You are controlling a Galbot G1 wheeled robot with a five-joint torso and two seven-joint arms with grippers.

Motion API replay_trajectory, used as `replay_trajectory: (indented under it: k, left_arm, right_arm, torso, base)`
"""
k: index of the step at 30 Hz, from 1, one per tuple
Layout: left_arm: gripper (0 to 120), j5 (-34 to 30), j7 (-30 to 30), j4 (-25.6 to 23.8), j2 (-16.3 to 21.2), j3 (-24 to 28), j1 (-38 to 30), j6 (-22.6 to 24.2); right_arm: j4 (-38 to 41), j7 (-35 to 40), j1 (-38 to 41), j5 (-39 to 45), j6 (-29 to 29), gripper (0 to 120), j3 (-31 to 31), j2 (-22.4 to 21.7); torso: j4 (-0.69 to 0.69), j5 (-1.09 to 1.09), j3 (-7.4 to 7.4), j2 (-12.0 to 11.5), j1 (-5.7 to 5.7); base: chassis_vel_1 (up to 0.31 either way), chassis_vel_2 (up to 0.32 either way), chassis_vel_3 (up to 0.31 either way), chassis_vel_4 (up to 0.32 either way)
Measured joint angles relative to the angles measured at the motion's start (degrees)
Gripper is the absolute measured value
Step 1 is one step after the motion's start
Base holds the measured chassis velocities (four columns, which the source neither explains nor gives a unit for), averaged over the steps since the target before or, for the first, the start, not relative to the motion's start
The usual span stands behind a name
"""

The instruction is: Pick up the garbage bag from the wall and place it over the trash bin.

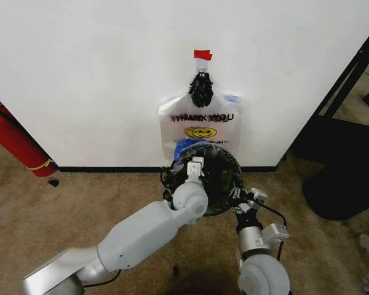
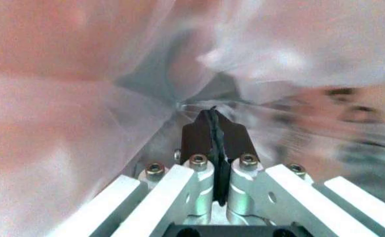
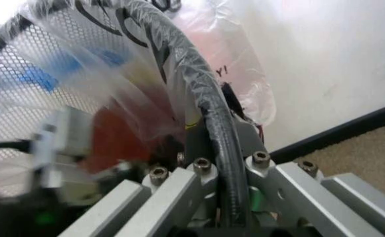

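- Wall: plain white, black baseboard along the floor line; a red tape strip is fixed just above a small hook.
- Bunched bags: a cluster of "THANK YOU" printed bags with a yellow smiley, gathered under a black knot, hanging flat against the wall below the tape.
- Trash bin: round, black, mesh-walled; it stands on the carpet just in front of the wall, directly beneath the hanging bags.
- Garbage bag: thin translucent film with black lettering and blue patches, draped over the bin's rim and down its mesh side in the right wrist view; in the left wrist view its whitish, pink-tinted film surrounds the gripper on all sides.
- Left gripper: reached in over the bin's mouth in the head view; its black fingers are pressed together, a crease of bag film meeting their tips, though whether film is actually caught between them cannot be made out.
- Right gripper: at the bin's right side in the head view, low beside the rim; its jaws are closed on the bin's black rim, with the bag film lying over that rim.
- Fire extinguisher: red, leaning at the wall's foot at far left, well apart from the bin.
- Floor: brown carpet.
- Black furniture frame: at the right edge, clear of the wall's corner.
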Motion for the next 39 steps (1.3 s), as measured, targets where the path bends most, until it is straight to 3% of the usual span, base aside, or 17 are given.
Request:
replay_trajectory:
  k: [3,8,16,32,39]
  left_arm:
    - [0,-2.1,0.4,-3.7,1.8,1.5,-0.4,1.6]
    - [0,-3.6,0.5,-4.5,2.5,3.3,-1.9,3.4]
    - [0,-4.1,0.8,-1.6,1.4,5.5,-2.5,5.0]
    - [0,-7.8,1.6,3.5,-0.6,5.3,-4.7,4.8]
    - [0,-9.0,0.9,1.2,0.1,4.3,-4.1,5.1]
  right_arm:
    - [-0.4,-0.5,-0.1,-2.0,0.3,0,0.0,-0.6]
    - [-0.4,-1.6,-0.4,-4.6,0.9,0,-0.3,-1.1]
    - [0.8,-3.3,-1.7,-7.3,2.1,0,-0.6,-2.1]
    - [0.9,-4.7,-2.5,-7.6,2.7,0,-1.8,-2.1]
    - [0.9,-4.5,-2.6,-6.2,2.6,0,-1.5,-2.2]
  torso:
    - [0.01,0.00,0.00,0.0,0.00]
    - [0.00,0.00,0.00,0.0,0.00]
    - [-0.01,0.00,0.00,0.0,0.00]
    - [0.00,0.00,0.00,0.0,0.00]
    - [0.00,0.00,0.00,0.0,0.00]
  base:
    - [0.000,0.000,0.000,0.000]
    - [0.000,0.000,0.000,0.000]
    - [0.000,0.000,0.000,0.000]
    - [0.000,0.000,0.000,0.000]
    - [0.000,0.000,0.000,0.000]
